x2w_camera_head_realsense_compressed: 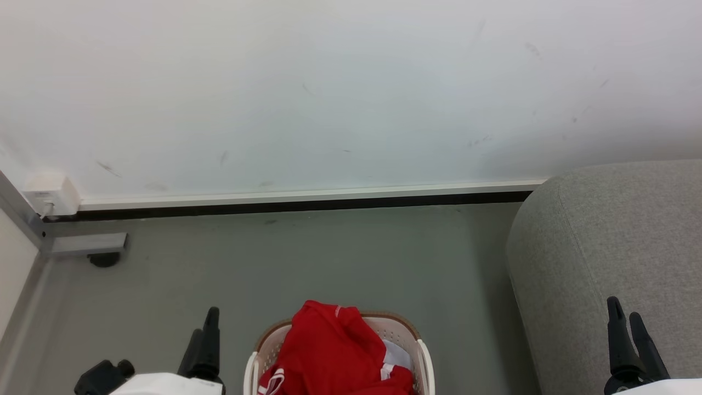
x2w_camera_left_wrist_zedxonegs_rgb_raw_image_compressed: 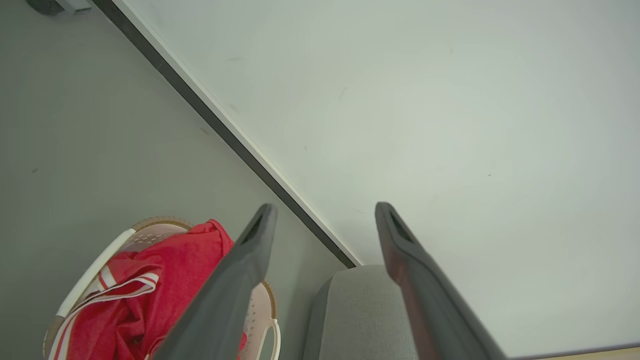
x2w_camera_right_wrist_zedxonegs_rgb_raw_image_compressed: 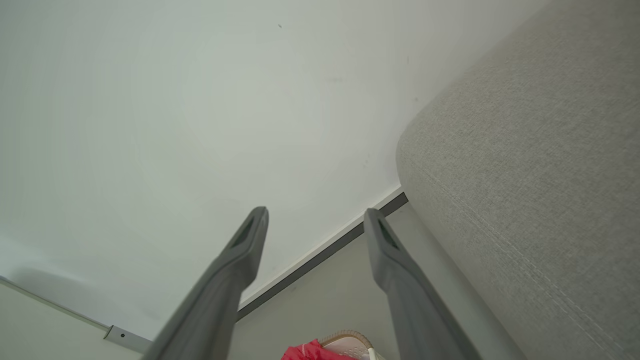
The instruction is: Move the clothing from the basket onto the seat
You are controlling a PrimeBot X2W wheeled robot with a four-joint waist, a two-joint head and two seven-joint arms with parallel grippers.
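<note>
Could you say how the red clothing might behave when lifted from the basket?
The clothing lies crumpled and folded, so it is probably floppy and would drape. Heaped above the basket rim, it may snag or drag it.

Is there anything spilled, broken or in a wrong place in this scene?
Nothing serious stands out. The clothing is heaped untidily in the basket and rises above its rim, but none lies on the floor. The wall carries a few dark scuff marks.
</note>
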